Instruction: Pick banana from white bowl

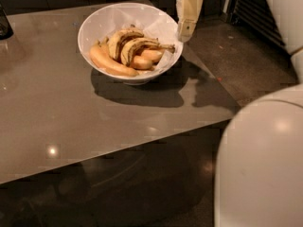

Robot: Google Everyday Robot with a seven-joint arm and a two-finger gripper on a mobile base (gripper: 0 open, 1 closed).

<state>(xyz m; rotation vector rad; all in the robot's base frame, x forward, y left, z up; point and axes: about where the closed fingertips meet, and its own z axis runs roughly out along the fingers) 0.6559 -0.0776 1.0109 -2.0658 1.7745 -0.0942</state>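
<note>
The white bowl (161, 22) stands on the grey table's far right part. Inside it, the long curved banana (139, 45) with brown-black streaks lies on top, its dark stem pointing right toward the rim. A stubbier streaked banana (119, 39) lies beside it on the left. Smooth orange-yellow bananas (109, 63) lie beneath and in front. The gripper (185, 30) hangs at the top of the view, just beyond the bowl's right rim and above table level. It holds nothing.
The grey table (57, 112) has a front edge and a right corner near the bowl. A dark object (4, 22) stands at the far left edge. The robot's white body (265, 164) fills the lower right. Dark floor lies to the right.
</note>
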